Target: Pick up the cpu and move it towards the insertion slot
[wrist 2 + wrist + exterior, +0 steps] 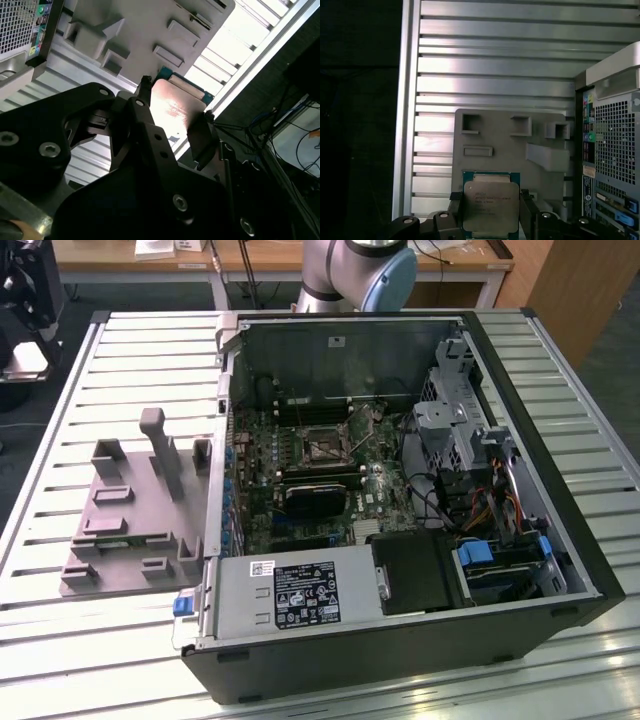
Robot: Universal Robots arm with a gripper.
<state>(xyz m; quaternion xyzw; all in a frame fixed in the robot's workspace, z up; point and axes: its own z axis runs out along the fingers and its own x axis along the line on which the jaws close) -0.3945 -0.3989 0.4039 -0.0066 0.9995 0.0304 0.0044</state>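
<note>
In the exterior view, one open computer case [400, 640] lies on the slatted metal counter [60, 440] and holds a motherboard [260, 490]. On the board sits the single insertion slot [322, 445], a silver frame around a dark centre, just beside one black ribbed block [320, 498]. One labelled silver power supply [290, 592] fills the case's front corner. A grey fixture plate [130, 530] with one tall post lies on the exterior view's left of the case, and the robot arm's base [360, 270] stands beyond it. In the second wrist view, the tool [175, 102] is clamped on the cpu [172, 114], which glints between two black fingers [142, 115]. In the first wrist view, the tool [490, 197] grips the one cpu [490, 207] by opposite sides at the edge of the fixture plate [510, 145]. That plate carries three square pockets, one low bar and one wedge. Whether the chip is clear of the plate cannot be told.
</note>
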